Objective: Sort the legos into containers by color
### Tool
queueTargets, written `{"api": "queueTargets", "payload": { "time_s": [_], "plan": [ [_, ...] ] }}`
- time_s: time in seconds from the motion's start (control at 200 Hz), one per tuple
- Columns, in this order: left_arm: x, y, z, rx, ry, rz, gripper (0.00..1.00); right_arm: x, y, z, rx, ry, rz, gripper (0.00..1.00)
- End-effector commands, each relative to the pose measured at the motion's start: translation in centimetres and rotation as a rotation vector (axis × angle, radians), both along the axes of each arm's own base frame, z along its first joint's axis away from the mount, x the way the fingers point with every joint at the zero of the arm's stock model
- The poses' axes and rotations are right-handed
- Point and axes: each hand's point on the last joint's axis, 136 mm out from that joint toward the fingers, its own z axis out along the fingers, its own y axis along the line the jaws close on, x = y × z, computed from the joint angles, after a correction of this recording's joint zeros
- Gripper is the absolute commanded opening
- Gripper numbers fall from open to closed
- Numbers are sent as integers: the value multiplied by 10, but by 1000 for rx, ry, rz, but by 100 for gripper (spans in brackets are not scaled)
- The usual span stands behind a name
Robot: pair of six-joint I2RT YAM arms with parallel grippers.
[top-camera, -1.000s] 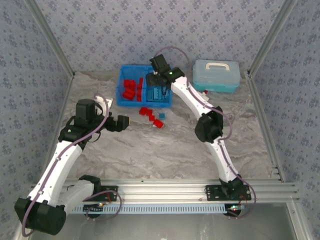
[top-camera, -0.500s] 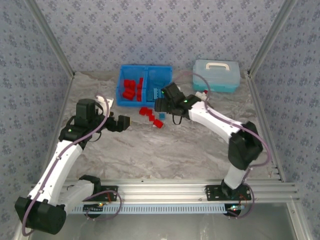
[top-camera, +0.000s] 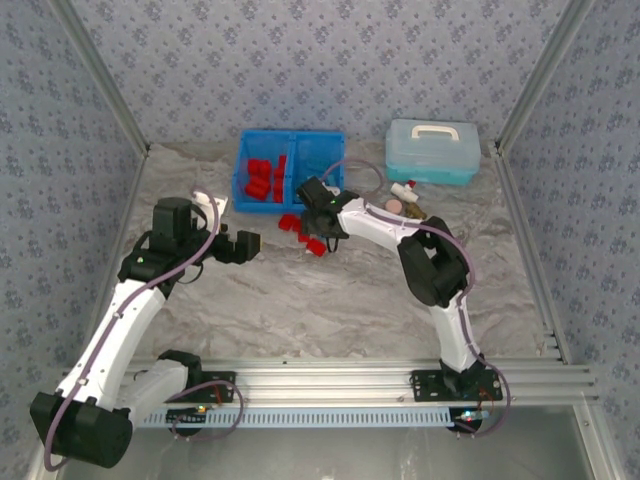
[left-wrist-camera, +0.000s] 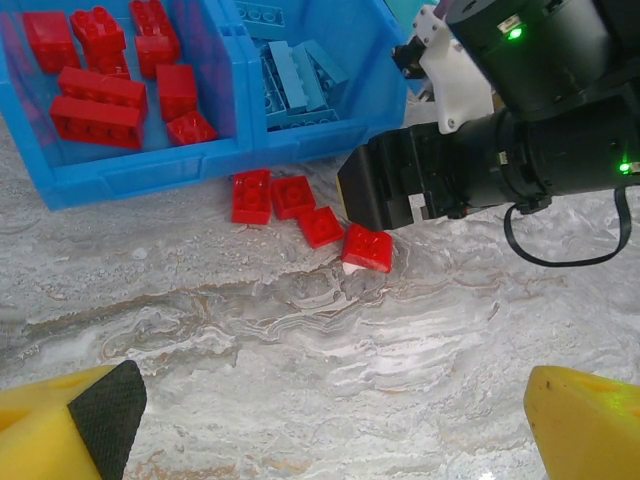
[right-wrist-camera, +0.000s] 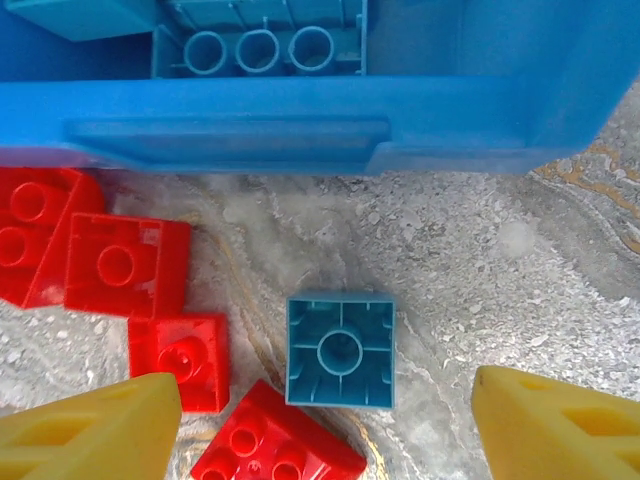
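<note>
- Bench (top-camera: 330,300): marbled grey-white surface; it carries everything I list below.
- Bright blue open-topped plastic bin (top-camera: 290,133): sits at the far side of the bench, with two square compartments side by side and a divider between them.
- Left compartment: I count a heap of bright red studded plastic bricks (left-wrist-camera: 100,90) inside it.
- Right compartment: holds light blue studded bricks (left-wrist-camera: 295,80), one of them lying with its hollow underside showing.
- Four loose red bricks (left-wrist-camera: 300,205): lie on the bench just in front of the bin's near wall, in a ragged line.
- One loose light blue square brick (right-wrist-camera: 340,350): lies on the bench, underside up, just beside the loose red ones and in front of the right compartment.
- Right hand (right-wrist-camera: 326,415): hangs low over that blue brick, yellow fingers spread wide to either side of it, gripping nothing.
- Left hand (left-wrist-camera: 330,420): fingers wide apart and empty, well back from the loose bricks.
- Pale blue lidded plastic case with a white handle (top-camera: 432,150): stands to the right of the bin, apart from it.
</note>
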Motion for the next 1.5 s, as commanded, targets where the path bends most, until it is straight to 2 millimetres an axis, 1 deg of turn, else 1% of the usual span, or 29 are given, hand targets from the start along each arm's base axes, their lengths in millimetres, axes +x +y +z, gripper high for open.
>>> {"api": "queueTargets", "payload": {
  "time_s": [0.0,0.195,0.28,0.395,0.47,0.525,0.535,0.615,0.665,0.759,0.789,0.849,0.914,0.964,1.024,1.044,1.099,1.154,1.209,1.254,1.289,1.339,1.409,1.429,1.464,1.499],
  "plan": [
    [1,0,4,-15,-13,-1,99,10,-8,-10,-49,1,-31,74],
    [1,-1,4,-16,-12,-4,99,14,-10,-25,-71,17,-39,64],
    [1,0,3,-14,-9,0,99,16,-11,-31,-78,24,-40,56],
    [1,0,3,-15,-9,-1,99,17,-11,-29,-77,21,-41,42],
    [1,0,3,-14,-10,0,99,16,-11,-23,-70,12,-39,34],
    [1,0,3,-11,-11,1,99,14,-12,-14,-62,2,-38,29],
    [1,0,3,-12,-11,2,99,10,-15,-13,-71,14,-37,28],
    [1,1,2,-10,-10,2,99,2,-17,11,-50,-18,-35,28],
    [1,1,3,-9,-13,3,99,-2,-17,34,-37,-66,-28,28],
    [2,1,2,-9,-9,2,99,-8,-15,86,-30,-182,2,30],
    [2,1,2,-9,-10,2,99,-3,-10,106,1,-241,1,30],
    [2,0,2,-9,-11,2,99,4,-6,135,4,-319,24,31],
    [2,1,2,-9,-11,3,99,18,-2,155,5,-387,29,32],
    [3,1,2,-6,-11,5,99,33,0,162,3,-412,23,32],
    [2,2,1,0,-10,7,99,53,5,163,-1,-419,22,32],
    [2,2,1,3,-11,8,99,59,7,157,-9,-411,26,32],
    [3,4,-1,18,-12,12,99,78,14,158,-16,-423,33,32],
    [3,6,-3,32,-9,15,99,99,17,147,-41,-418,24,32],
    [3,8,-5,48,-7,17,99,113,15,136,-63,-391,13,32],
    [2,9,-8,65,-3,14,99,124,14,131,-55,-383,3,33],
    [1,11,-10,81,0,16,99,131,15,124,-47,-377,-2,35],
    [-1,14,-17,112,9,13,99,140,17,119,-24,-384,-1,36],
    [-2,19,-30,157,21,11,99,152,22,115,0,-403,15,40],
    [-2,19,-31,160,29,11,99,154,23,115,6,-407,19,43],
    [-1,17,-28,148,35,7,99,158,24,117,17,-408,28,51],
    [0,14,-27,132,32,-6,99,159,25,124,23,-417,38,55]
  ]
}}
